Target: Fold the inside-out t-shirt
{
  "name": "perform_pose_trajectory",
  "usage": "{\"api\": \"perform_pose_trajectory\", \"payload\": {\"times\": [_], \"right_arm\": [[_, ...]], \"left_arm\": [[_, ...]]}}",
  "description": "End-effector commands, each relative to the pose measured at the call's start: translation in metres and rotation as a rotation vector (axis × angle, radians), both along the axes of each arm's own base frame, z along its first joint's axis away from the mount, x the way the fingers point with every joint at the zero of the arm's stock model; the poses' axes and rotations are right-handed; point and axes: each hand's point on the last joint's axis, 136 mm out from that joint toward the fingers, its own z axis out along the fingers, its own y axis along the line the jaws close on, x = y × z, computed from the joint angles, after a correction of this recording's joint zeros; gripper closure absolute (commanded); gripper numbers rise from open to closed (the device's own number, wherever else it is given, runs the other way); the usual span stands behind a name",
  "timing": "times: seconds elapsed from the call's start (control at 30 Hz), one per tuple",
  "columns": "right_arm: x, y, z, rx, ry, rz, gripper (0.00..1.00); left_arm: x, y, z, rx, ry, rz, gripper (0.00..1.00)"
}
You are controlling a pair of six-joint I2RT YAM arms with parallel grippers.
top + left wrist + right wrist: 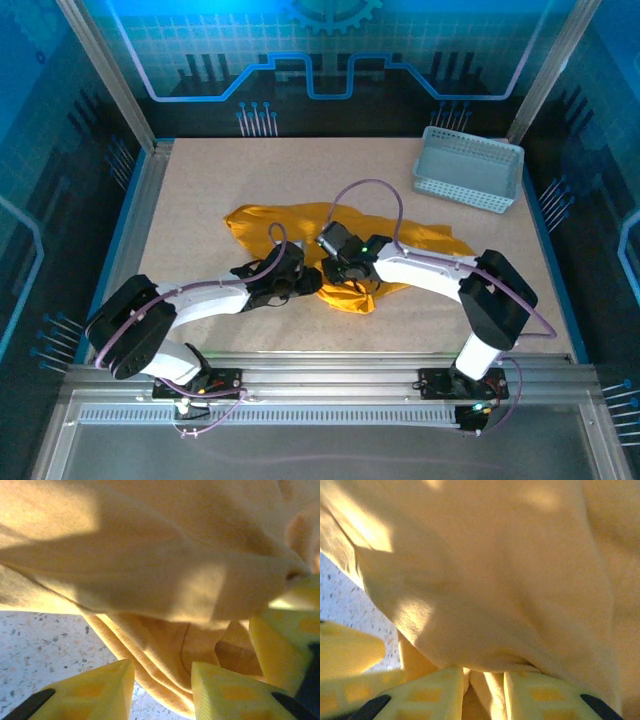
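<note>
The mustard-yellow soft-fabric t-shirt (290, 225) lies crumpled at the centre of the speckled beige table (200, 200), well apart from the pale grey perforated plastic basket (470, 170) at the far right corner. Both arms reach into the near edge of the garment.

Left gripper (162, 672): the yellow fingers (95, 692) stand partly spread. A rolled hem of the t-shirt lies in the gap, nearer one finger, with bare table showing beside the other.

Right gripper (485, 677): the fingers (545, 697) stand part open around a fold of the t-shirt, not yet pinching it.
</note>
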Motion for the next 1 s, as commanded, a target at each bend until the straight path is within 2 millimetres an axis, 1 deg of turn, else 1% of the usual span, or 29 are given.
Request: {"api": "perform_pose_trajectory", "payload": {"times": [0.0,0.07,0.3,0.63,0.7,0.8,0.87,0.93,0.97], "right_arm": [[0.013,-0.003,0.005,-0.032,-0.044,0.002,0.70],[0.014,-0.007,-0.001,-0.064,-0.034,0.001,0.69],[0.000,-0.018,-0.021,-0.106,0.011,0.015,0.68],[-0.012,-0.023,-0.040,-0.161,0.055,0.032,0.70],[-0.013,-0.023,-0.040,-0.160,0.055,0.034,0.73],[-0.015,-0.021,-0.035,-0.152,0.047,0.047,0.80],[-0.018,-0.018,-0.027,-0.149,0.029,0.064,0.89],[-0.022,-0.015,-0.017,-0.143,-0.001,0.091,0.96],[-0.025,-0.012,-0.009,-0.134,-0.025,0.106,0.99]], "left_arm": [[-0.001,-0.009,-0.002,-0.030,0.019,-0.015,0.63],[0.000,-0.010,-0.006,-0.029,0.026,-0.011,0.63],[0.001,-0.009,-0.010,-0.016,0.035,-0.004,0.63],[0.003,-0.006,-0.012,0.008,0.041,0.014,0.63],[0.003,-0.006,-0.013,0.014,0.043,0.015,0.63],[0.004,-0.005,-0.012,0.023,0.043,0.019,0.60],[0.006,-0.003,-0.010,0.035,0.040,0.022,0.58],[0.010,-0.002,-0.005,0.048,0.030,0.028,0.56],[0.013,-0.002,-0.002,0.051,0.026,0.030,0.55]]}}
